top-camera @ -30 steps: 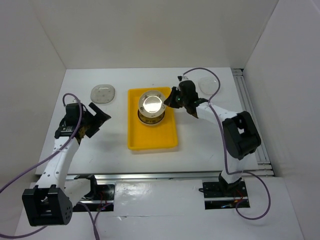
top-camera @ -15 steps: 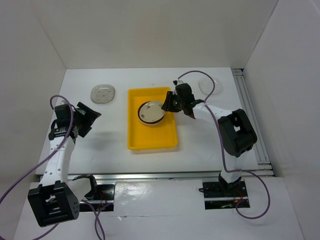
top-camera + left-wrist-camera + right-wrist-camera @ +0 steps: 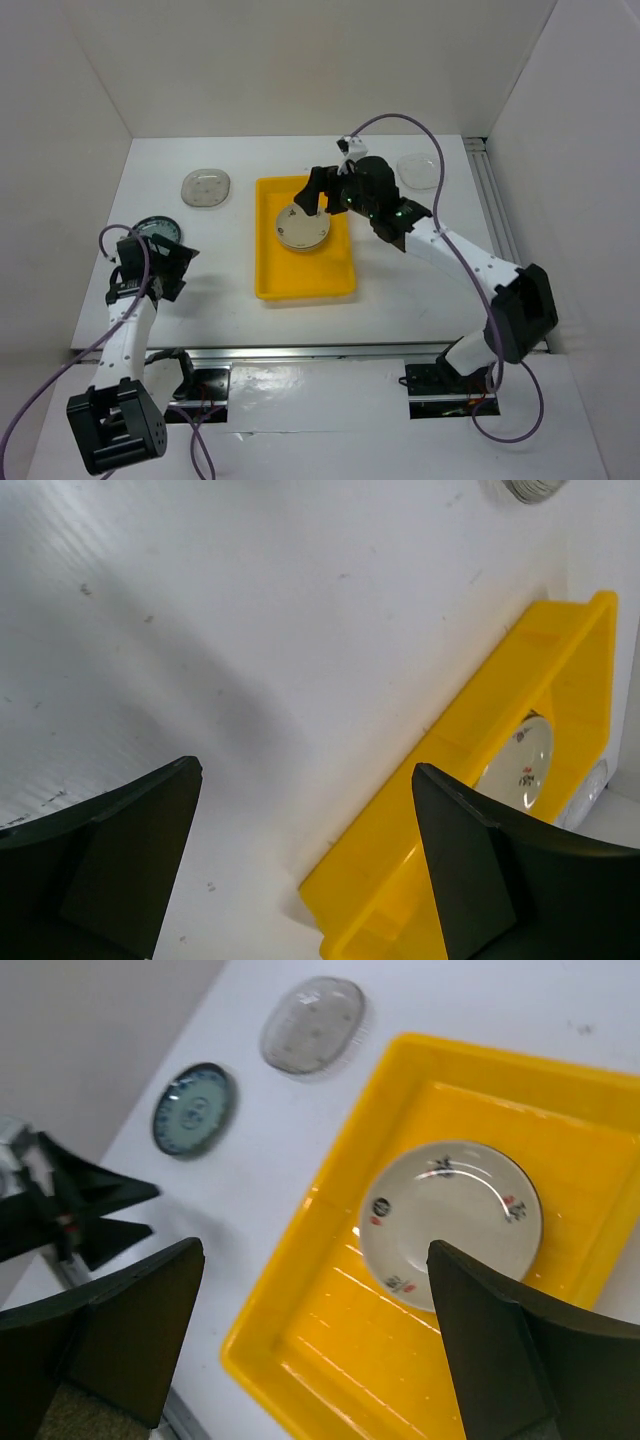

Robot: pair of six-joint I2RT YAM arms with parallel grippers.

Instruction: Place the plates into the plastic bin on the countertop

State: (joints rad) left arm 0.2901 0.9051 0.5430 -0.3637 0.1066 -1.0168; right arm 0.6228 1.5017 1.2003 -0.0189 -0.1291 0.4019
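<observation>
The yellow plastic bin (image 3: 302, 278) sits mid-countertop with a cream plate with dark marks (image 3: 301, 228) lying flat in it. My right gripper (image 3: 314, 192) hovers open over the bin's far end, holding nothing; its wrist view looks down on the cream plate (image 3: 450, 1222) and the bin (image 3: 400, 1360). A white-grey plate (image 3: 206, 187), a blue-patterned plate (image 3: 158, 229) and a clear glass plate (image 3: 418, 170) rest on the white countertop (image 3: 400, 270). My left gripper (image 3: 177, 263) is open and empty beside the blue-patterned plate, left of the bin (image 3: 450, 750).
White walls close in the back and both sides. A metal rail (image 3: 500, 230) runs along the right edge. The right wrist view also takes in the white-grey plate (image 3: 313, 1024), the blue-patterned plate (image 3: 195, 1110) and my left gripper (image 3: 95, 1210).
My right gripper opened and let go of the cream plate, which now lies in the bin, then rose toward the bin's far end. My left arm drew back toward the near left, uncovering the blue-patterned plate.
</observation>
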